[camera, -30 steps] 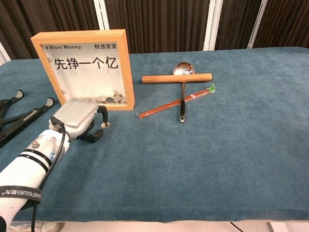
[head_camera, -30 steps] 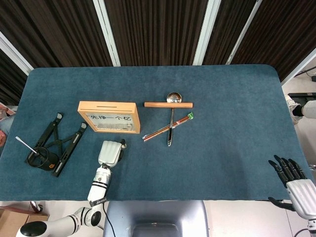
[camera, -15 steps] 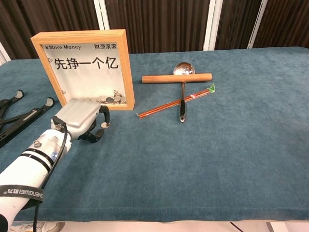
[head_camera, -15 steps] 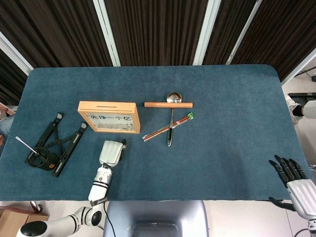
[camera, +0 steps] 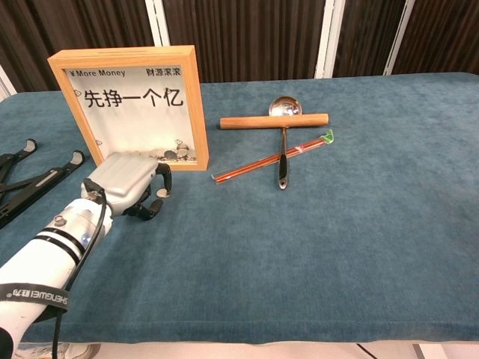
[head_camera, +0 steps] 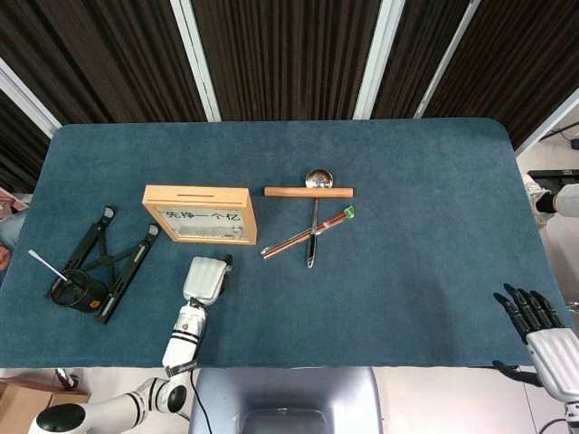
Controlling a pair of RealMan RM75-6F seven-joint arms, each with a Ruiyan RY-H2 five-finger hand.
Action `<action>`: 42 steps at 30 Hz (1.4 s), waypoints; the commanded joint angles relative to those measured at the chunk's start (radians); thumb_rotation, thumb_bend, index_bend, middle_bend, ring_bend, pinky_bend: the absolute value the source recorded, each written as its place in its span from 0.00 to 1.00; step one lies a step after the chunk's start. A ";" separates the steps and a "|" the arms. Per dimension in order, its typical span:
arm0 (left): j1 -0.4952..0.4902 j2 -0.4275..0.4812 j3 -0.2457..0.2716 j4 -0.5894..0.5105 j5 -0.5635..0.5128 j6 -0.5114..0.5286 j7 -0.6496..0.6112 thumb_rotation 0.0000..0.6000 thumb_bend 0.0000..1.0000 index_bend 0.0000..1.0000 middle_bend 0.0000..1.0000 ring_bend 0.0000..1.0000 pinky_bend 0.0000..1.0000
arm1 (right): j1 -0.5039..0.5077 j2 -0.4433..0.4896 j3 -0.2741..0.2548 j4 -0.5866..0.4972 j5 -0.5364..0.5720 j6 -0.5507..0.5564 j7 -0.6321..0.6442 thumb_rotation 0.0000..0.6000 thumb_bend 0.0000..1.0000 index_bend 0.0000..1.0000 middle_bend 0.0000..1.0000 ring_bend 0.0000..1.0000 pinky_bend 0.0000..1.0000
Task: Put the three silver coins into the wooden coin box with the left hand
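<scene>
Just before the wooden coin box [camera: 133, 105], the left hand's [camera: 123, 182] curled fingers [camera: 156, 200] reach down to a silver coin [camera: 158, 194].

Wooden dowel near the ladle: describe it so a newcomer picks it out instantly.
Start at the wooden coin box standing left of centre on the blue table. Just right of it lies the wooden dowel, flat and crosswise over the ladle handle, below its bowl. Unlike the thin red chopsticks nearby, it is thick, plain, light wood.
</scene>
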 commanded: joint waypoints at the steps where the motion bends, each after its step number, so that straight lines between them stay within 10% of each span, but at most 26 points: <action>1: -0.002 0.000 -0.002 -0.001 -0.001 -0.001 0.003 1.00 0.41 0.44 1.00 1.00 1.00 | 0.000 0.000 0.000 -0.001 0.001 0.000 0.000 1.00 0.15 0.00 0.00 0.00 0.00; 42: -0.009 0.008 -0.006 -0.002 -0.019 -0.024 0.029 1.00 0.40 0.46 1.00 1.00 1.00 | 0.000 0.000 0.003 -0.003 0.006 -0.003 -0.003 1.00 0.15 0.00 0.00 0.00 0.00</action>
